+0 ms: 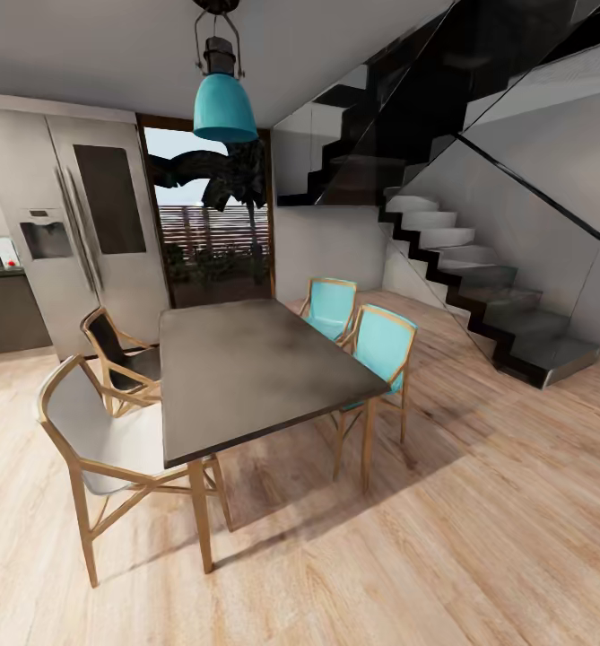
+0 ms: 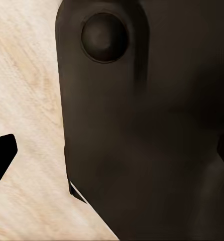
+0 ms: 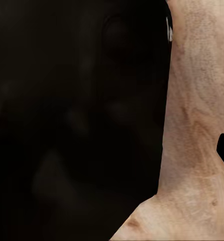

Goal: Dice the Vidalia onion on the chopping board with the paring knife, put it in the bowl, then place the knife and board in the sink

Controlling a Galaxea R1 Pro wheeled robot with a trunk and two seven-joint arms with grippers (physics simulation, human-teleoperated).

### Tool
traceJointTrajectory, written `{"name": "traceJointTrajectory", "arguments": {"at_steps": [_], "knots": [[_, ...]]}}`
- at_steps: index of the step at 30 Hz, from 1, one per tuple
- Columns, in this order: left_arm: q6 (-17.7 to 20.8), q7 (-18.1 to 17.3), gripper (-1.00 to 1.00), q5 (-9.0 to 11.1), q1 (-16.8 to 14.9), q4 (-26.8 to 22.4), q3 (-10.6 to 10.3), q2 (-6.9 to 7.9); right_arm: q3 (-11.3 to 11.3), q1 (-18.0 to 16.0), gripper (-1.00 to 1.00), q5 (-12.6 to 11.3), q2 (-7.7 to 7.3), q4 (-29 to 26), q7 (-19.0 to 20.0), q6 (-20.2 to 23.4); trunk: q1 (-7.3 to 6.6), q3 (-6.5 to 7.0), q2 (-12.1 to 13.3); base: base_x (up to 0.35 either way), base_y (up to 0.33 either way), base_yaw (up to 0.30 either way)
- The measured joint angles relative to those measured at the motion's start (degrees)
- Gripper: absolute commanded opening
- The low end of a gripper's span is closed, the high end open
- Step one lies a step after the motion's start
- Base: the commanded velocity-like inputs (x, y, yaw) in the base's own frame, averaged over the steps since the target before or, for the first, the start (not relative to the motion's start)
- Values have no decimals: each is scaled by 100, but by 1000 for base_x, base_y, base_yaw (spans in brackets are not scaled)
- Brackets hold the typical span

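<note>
Dark dining table, turquoise chairs, wooden floor, staircase

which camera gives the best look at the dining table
The head view. The dark dining table shows whole there, with wooden chairs around it, two of them turquoise. The left and right wrist views give nothing of the table: each shows a dark robot part close up over the light wooden floor.
</note>
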Motion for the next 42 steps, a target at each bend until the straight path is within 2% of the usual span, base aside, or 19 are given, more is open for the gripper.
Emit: {"name": "traceJointTrajectory", "arguments": {"at_steps": [5,12,20,27,33,34,35,36,37,39,42], "knots": [[-8,-1,100,8,14,-8,23,20,17,-5,100,-8,160,-111,-16,6,0,1,0,0,0,0],[-171,0,100,2,12,-46,18,26,17,-8,100,7,238,-168,-16,5,0,2,0,0,0,0],[-429,9,100,-2,10,-190,33,20,4,-7,100,-9,250,-324,-35,-190,0,2,0,0,0,0],[-430,27,100,18,8,-416,57,20,-4,-7,100,-22,281,-363,-53,-415,0,2,0,0,0,0],[-428,41,100,45,7,-610,73,19,-14,-9,100,-31,238,-557,-70,-607,0,2,1,0,0,0],[-428,41,100,46,10,-994,73,19,-15,-6,100,-30,234,-745,-75,-2095,0,1,1,0,0,0],[-430,43,100,47,9,-1800,73,19,-17,-7,100,-27,227,-1634,-97,-2197,0,1,1,0,0,0],[-433,44,100,47,8,-2916,75,18,-13,-24,100,-18,223,-2418,-114,-2195,0,3,1,0,0,0],[-434,51,100,46,4,-3803,78,19,-13,-11,100,-17,216,-2691,-161,-2187,0,3,1,0,0,0],[-437,179,100,53,7,-3883,163,68,6,-11,100,5,188,-3304,-269,-2196,0,3,1,0,0,0],[-441,221,100,56,8,-3738,263,83,15,-9,100,6,182,-3389,-277,-2206,0,2,1,0,0,0]]}}
